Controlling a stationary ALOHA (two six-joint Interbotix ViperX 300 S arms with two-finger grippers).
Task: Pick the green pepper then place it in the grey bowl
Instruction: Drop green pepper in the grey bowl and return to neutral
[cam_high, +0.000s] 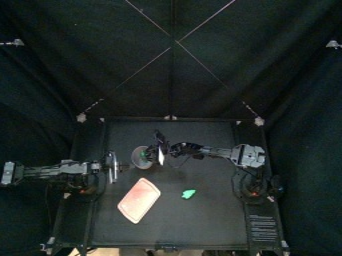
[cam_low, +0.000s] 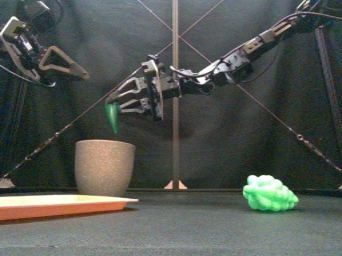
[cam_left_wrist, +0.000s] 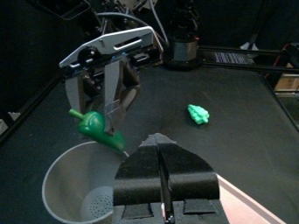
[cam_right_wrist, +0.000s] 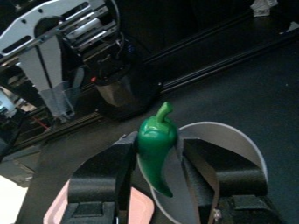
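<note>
My right gripper (cam_low: 124, 110) is shut on the green pepper (cam_low: 112, 116), which hangs stem up just above the tall grey speckled cup (cam_low: 104, 166). The right wrist view has the pepper (cam_right_wrist: 158, 140) between the two jaws, with the cup's rim (cam_right_wrist: 229, 138) right below it. In the left wrist view the pepper (cam_left_wrist: 96, 128) is over the cup's mouth (cam_left_wrist: 77, 182). From the top, the right arm reaches past the middle to the cup (cam_high: 143, 157). My left gripper (cam_left_wrist: 166, 182) rests shut and empty beside the cup, on its left.
A flat pink tray (cam_high: 138, 200) lies at the front left of the table. A lumpy light green toy (cam_high: 190, 193) sits to the tray's right, also in the front view (cam_low: 270, 193). The left arm (cam_high: 74, 171) lies along the table's left side.
</note>
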